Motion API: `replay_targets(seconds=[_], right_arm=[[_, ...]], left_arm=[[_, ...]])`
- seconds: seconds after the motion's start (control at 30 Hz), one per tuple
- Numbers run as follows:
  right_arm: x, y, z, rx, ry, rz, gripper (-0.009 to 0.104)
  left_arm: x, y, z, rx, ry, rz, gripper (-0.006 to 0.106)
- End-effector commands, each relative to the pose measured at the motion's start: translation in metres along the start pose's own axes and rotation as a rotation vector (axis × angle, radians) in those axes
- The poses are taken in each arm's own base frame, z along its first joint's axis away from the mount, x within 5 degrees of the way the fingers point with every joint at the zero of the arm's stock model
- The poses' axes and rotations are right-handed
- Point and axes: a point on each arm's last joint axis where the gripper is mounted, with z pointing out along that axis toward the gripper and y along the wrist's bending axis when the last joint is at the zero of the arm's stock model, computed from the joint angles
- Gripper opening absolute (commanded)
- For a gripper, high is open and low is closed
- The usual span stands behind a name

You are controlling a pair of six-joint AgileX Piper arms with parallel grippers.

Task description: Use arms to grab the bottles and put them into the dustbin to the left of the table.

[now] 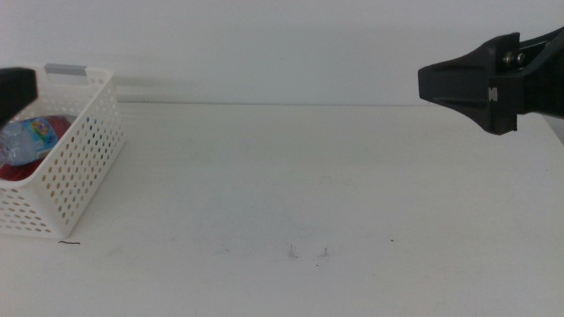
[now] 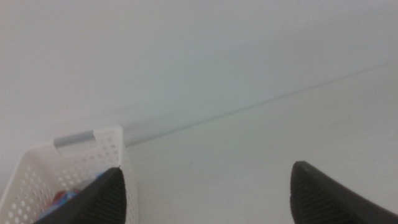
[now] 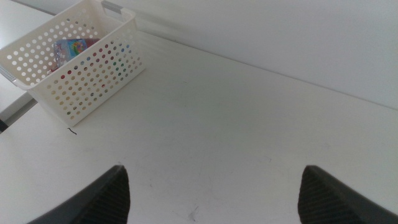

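Bottles: water bottle (image 1: 25,138) and red can (image 1: 51,129) lie inside dustbin (image 1: 84,154) at table (image 1: 291,185) left edge | left gripper (image 2: 205,193) spread wide, empty, just above the bin | right gripper (image 3: 211,193) spread, empty, raised well away at the right | no bottle visible on tabletop; left arm nearer bin.

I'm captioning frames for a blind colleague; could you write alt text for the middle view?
A white perforated dustbin at the table's left edge holds a water bottle and something red. The right gripper hovers at upper right.
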Motion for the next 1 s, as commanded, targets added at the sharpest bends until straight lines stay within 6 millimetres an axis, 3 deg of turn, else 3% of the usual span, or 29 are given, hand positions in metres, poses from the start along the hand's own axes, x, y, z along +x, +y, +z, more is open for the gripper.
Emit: replay_targets(seconds=[0.0, 0.27, 0.43, 0.53, 0.73, 0.87, 0.97], right_arm=[[-0.003, -0.001, -0.003, 0.009, -0.019, -0.005, 0.093], [0.000, -0.002, 0.001, 0.013, -0.027, -0.009, 0.093], [0.016, -0.017, 0.007, 0.078, -0.201, -0.052, 0.093], [0.041, -0.037, 0.004, 0.164, -0.234, -0.009, 0.093], [0.113, -0.076, -0.025, 0.427, -0.284, 0.091, 0.093], [0.163, -0.075, -0.046, 0.547, -0.331, 0.126, 0.093], [0.199, -0.068, -0.051, 0.568, -0.371, 0.122, 0.093]], left_arm=[[-0.002, 0.000, -0.005, -0.002, -0.042, -0.010, 0.087], [-0.002, 0.000, -0.006, -0.007, -0.047, -0.005, 0.087], [0.009, 0.001, -0.004, -0.021, -0.025, 0.002, 0.087], [0.028, 0.002, -0.009, -0.062, -0.066, -0.013, 0.087], [0.095, -0.001, -0.011, -0.157, -0.154, -0.065, 0.087], [0.138, -0.006, -0.008, -0.175, -0.158, -0.123, 0.087], [0.162, -0.010, -0.006, -0.172, -0.161, -0.152, 0.087]])
